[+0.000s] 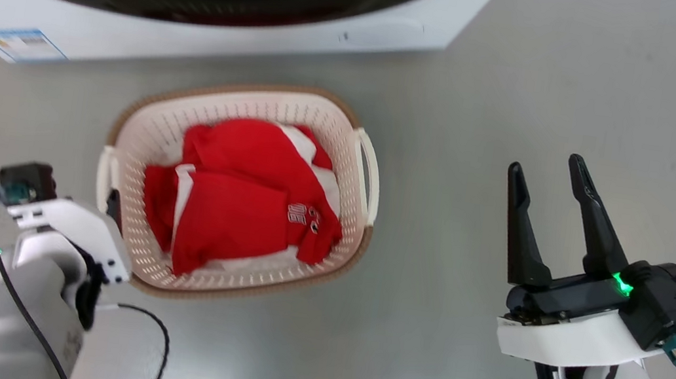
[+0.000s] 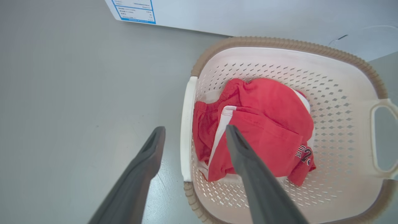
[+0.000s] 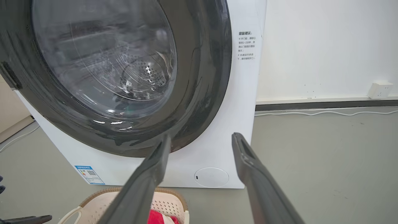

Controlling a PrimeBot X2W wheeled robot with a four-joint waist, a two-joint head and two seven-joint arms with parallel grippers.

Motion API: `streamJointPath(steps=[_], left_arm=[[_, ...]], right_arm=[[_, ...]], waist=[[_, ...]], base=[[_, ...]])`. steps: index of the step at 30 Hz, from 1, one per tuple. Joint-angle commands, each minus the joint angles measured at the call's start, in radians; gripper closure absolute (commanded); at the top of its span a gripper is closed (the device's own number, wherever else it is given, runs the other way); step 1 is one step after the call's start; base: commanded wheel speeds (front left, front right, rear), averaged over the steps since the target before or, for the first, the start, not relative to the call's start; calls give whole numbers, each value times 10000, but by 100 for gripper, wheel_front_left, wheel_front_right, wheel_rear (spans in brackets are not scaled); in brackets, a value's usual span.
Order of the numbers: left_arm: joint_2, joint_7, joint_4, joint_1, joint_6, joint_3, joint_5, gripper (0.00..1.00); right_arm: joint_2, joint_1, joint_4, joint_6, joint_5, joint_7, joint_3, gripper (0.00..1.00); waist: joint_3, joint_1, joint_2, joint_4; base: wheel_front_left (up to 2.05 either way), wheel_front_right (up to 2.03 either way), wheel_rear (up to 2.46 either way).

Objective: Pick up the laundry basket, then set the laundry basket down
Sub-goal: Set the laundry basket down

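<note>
Laundry basket (image 1: 151, 130) sits on the floor (image 1: 526, 77), directly ahead of the left claw (image 2: 195, 128).
- That claw's fingers stand well apart and straddle the near white handle (image 2: 186, 124): one finger on the floor side, the other over the red clothes (image 1: 243, 203) inside.
- Nothing is gripped.
- Right claw (image 1: 546, 164) is also spread wide and empty. The basket lies well off to its left, and the washing machine (image 3: 236, 124) is straight beyond its fingertips.

Risks (my reading):
- Inner left finger hangs close over the cloth. A careless pull-back or closing could snag fabric and drag the basket.
- A one-handle lift would probably tip the basket toward the far handle (image 1: 366, 174), and the clothes could slide that way.
- Basket rests near the machine's front, so a swing forward from the left claw might knock it.

Hard to make out:
- In the head view the left wrist housing covers most of that claw's fingers.
- Cannot tell whether either finger touches the handle or hovers above it.
- The right wrist view cuts the basket off at the bottom edge.
- The print on the cloth is too small to read.
- Whatever pale fabric lies under the red is mostly buried.
</note>
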Motion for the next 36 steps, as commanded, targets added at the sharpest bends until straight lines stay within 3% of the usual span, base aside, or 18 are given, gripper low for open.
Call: streamJointPath(steps=[1, 10, 14, 27, 36], left_arm=[[203, -178, -101, 355, -93, 211, -82, 0], [-123, -626, -1262, 1355, -396, 211, -77, 0], [-151, -632, -2489, 2273, -343, 271, 130, 0], [-470, -635, -7911, 5642, -786, 1343, 625, 0], [-787, -635, -10085, 7604, -904, 2201, 813, 0]], right_arm=[[-100, 293, -137, 60, -91, -92, 119, 0], [-500, 919, 117, 60, -183, -92, -300, 0], [-659, 1253, 214, 60, -231, -92, -500, 0], [-850, 2233, 310, 60, -257, -92, -863, 0], [-838, 2959, 481, 60, -211, -92, -961, 0]], waist=[[-537, 0, 0, 250], [-2263, 0, 0, 959], [-2990, 0, 0, 1237], [-4622, 0, 0, 1754], [-5368, 0, 0, 1803]], base=[[0, 0, 0], [0, 0, 0], [0, 0, 0], [0, 0, 0], [0, 0, 0]])
